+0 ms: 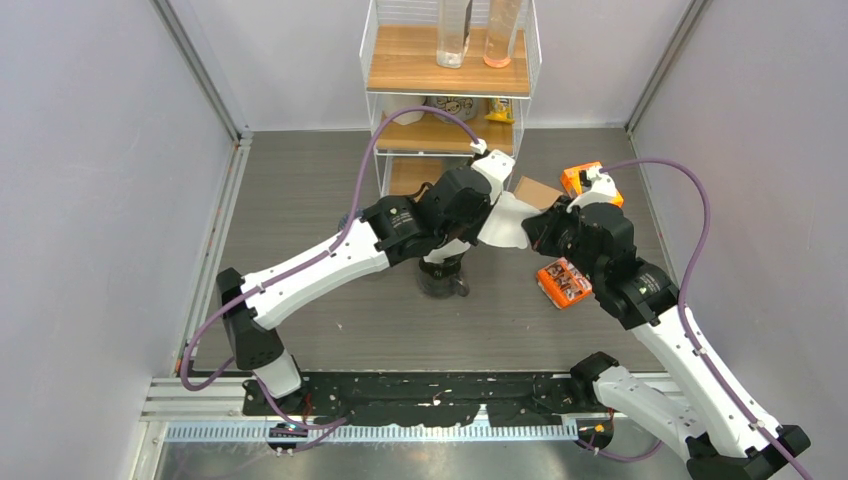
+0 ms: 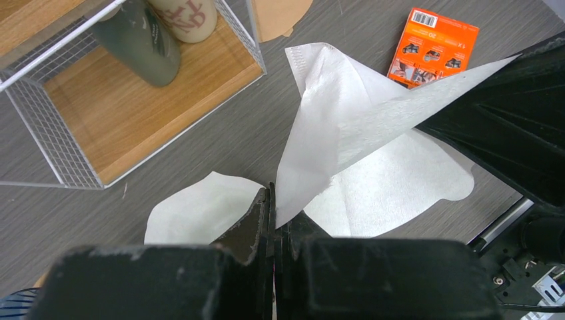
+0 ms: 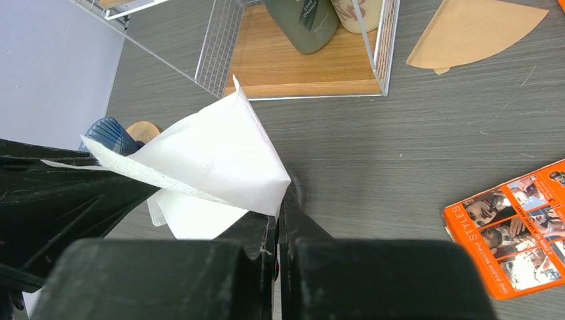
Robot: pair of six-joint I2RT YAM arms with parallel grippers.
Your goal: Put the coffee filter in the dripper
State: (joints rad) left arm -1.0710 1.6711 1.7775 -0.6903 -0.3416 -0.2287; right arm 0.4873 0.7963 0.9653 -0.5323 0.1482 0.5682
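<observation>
A white paper coffee filter (image 1: 508, 222) hangs in the air between my two grippers, and each is shut on one edge of it. My left gripper (image 2: 273, 200) pinches the filter's (image 2: 313, 133) lower corner, and my right gripper's black body fills the right side of that view. My right gripper (image 3: 281, 203) pinches the opposite corner of the filter (image 3: 220, 157). In the top view my left gripper (image 1: 494, 214) and right gripper (image 1: 534, 228) meet over the table's middle. The dark dripper (image 1: 443, 277) stands under the left arm, partly hidden.
A brown filter (image 3: 476, 30) lies by the wire-and-wood shelf (image 1: 445, 75), which holds bottles. Two orange boxes (image 1: 563, 282) (image 1: 590, 180) sit on the right. A blue rounded object (image 3: 110, 137) shows at the left.
</observation>
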